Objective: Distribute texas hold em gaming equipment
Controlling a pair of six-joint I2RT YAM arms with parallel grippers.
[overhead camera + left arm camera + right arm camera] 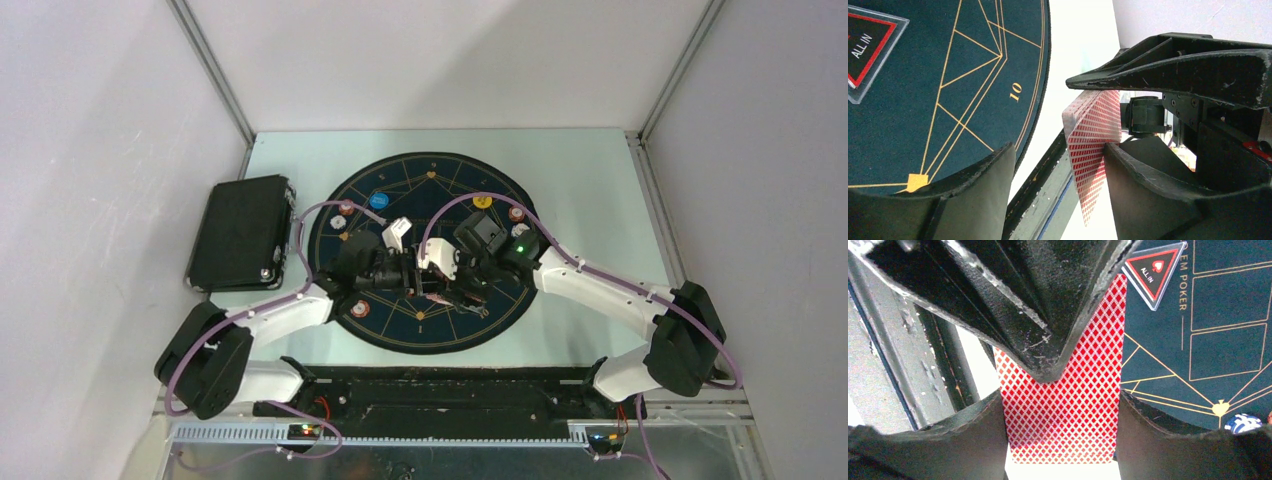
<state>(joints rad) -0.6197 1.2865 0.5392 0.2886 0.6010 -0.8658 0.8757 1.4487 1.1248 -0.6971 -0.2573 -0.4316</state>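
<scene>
Several playing cards (1063,405), red diamond-lattice backs, white edging, slightly fanned.

A dark round mat (430,330) with gold lines is seen laid on a pale green table (590,170). A black rectangular case (240,232) is set at the table's left edge, just beside the mat. On the mat's far half a blue chip (379,200) and a yellow chip (482,201) are placed. A red-white chip (347,208) is seen just left of the blue one, and a second red-white chip (516,213) just right of the yellow one. The left arm (285,310) and the right arm (600,282) are stretched inward and are met over the mat's middle, which is largely hidden by them. A green light (519,247) is lit on the right arm.
</scene>
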